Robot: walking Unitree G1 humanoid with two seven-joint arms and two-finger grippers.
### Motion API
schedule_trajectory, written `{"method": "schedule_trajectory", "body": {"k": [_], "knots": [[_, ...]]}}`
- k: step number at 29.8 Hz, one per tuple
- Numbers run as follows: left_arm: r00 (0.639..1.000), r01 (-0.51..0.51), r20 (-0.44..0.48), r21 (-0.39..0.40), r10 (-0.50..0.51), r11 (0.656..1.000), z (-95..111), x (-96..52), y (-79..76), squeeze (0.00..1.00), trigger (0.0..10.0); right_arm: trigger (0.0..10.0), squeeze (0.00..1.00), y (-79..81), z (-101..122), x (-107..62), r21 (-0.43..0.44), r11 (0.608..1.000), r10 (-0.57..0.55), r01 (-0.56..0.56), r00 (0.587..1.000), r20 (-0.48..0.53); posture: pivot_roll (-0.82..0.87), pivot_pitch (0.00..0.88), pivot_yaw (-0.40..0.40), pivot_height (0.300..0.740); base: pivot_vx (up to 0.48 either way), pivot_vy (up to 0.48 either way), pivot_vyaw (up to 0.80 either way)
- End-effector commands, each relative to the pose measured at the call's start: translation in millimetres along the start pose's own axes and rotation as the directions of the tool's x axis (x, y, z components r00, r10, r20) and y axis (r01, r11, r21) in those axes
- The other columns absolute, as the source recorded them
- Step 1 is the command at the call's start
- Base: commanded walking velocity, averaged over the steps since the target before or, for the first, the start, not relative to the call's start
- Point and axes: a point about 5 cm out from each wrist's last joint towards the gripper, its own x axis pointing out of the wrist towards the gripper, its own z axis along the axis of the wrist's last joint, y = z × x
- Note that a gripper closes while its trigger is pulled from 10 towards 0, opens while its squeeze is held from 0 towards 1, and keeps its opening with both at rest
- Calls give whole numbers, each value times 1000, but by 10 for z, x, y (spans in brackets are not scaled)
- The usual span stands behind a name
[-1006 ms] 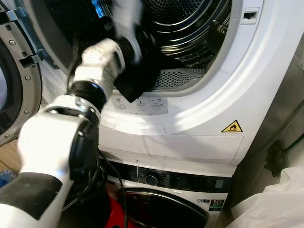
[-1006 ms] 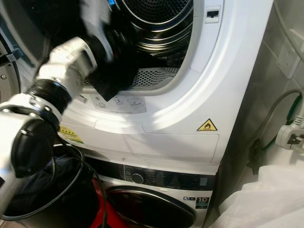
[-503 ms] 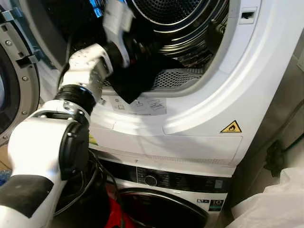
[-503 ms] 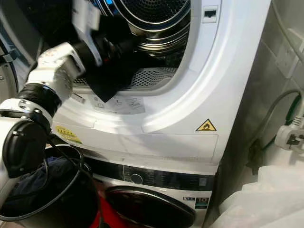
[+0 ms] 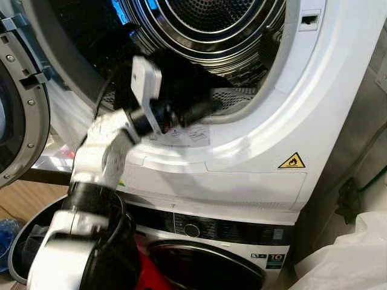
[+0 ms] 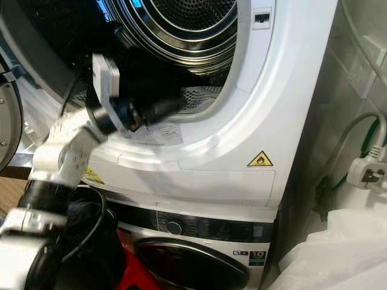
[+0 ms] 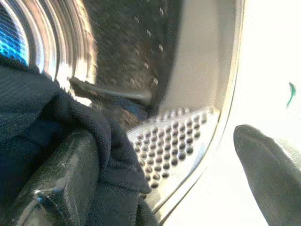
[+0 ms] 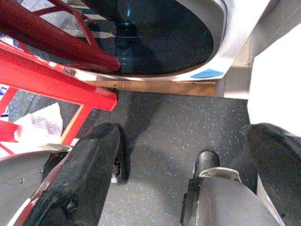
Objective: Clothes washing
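A dark garment [image 5: 184, 75] lies in the lower mouth of the upper machine's steel drum [image 5: 205, 24], by the perforated lint filter [image 7: 174, 141]. My left gripper [image 5: 196, 109] reaches over the white door rim [image 5: 254, 127] just below the garment. Its fingers stand wide open in the left wrist view, with the dark garment [image 7: 42, 113] draped against one finger [image 7: 66, 183] and nothing pinched between them. My right gripper [image 8: 183, 134] hangs low and open over the speckled floor [image 8: 160, 155], holding nothing.
The open round door [image 5: 15, 103] stands at the left. A second machine [image 5: 205, 266] sits below the drum. A grey bin [image 5: 24, 241] with dark clothes stands on the floor at the left. A red frame [image 8: 51, 80] is nearby, and a white bag [image 5: 344, 260] at the right.
My left arm has dropped at the elbow and the wrist has swung lower along the rim. The dark garment no longer hangs over the label and lies higher in the drum's mouth.
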Motion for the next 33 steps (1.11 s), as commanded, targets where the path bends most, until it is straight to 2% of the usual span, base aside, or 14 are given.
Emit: {"method": "schedule_trajectory", "body": {"k": [1,5,10,11,14,16,19,21,22,25,28,31,32,33], "knots": [[998,-37,44,38,35,999,174,-30,-23,0,10000,10000,0,77,-38,-8,-4,1000,23,-24,1000,-17,37,0,171,740,0,0,0],[991,-96,97,46,91,994,343,-151,-178,0,10000,10000,0,81,-35,-7,-6,1000,28,-28,999,-18,47,0,166,740,0,0,0],[981,-186,69,35,184,982,285,-325,-214,0,10000,10000,0,83,-24,-4,-4,1000,30,-30,999,-15,47,0,167,740,0,0,0],[980,-199,33,2,198,980,226,-449,-298,0,10000,10000,0,83,-23,-4,-4,1000,31,-31,999,-14,49,0,168,740,0,0,0],[984,-177,-17,-17,177,984,155,-524,-391,0,10000,10000,0,83,-27,-5,-8,999,33,-33,999,-15,53,0,166,740,0,0,0],[983,-110,-149,-41,103,993,11,-670,-582,0,10000,10000,0,89,-31,-6,-12,999,37,-37,999,-16,63,0,162,740,0,0,0],[980,-107,-173,-46,98,993,-23,-769,-657,0,10000,10000,0,92,-34,-7,-16,999,41,-41,999,-17,65,0,160,740,0,0,0],[967,-204,-155,-12,200,979,1,-807,-591,0,10000,10000,0,95,-33,-7,-17,999,43,-44,999,-16,67,0,160,740,0,0,0],[967,-204,-155,-12,200,979,1,-807,-591,0,10000,10000,0,95,-33,-7,-17,999,43,-44,999,-16,67,0,160,740,0,0,0],[927,-344,-140,50,347,938,-19,-853,-482,0,10000,10000,0,100,-31,-6,-22,999,47,-47,999,-17,72,0,157,740,0,0,0],[908,-394,-134,52,397,918,-46,-865,-443,0,10000,10000,0,108,-29,-6,-27,998,51,-51,999,-17,77,0,156,740,0,0,0],[908,-395,-144,17,393,918,-117,-834,-433,0,10000,10000,0,123,-22,-4,-33,998,56,-57,998,-18,77,0,152,740,0,0,0],[930,-332,-176,-34,321,943,-192,-791,-492,0,10000,10000,0,130,-5,0,-33,998,58,-58,998,-14,66,0,155,740,0,0,0],[930,-332,-176,-34,321,943,-192,-791,-492,0,10000,10000,0,130,-5,0,-33,998,58,-58,998,-14,66,0,155,740,0,0,0]]}}
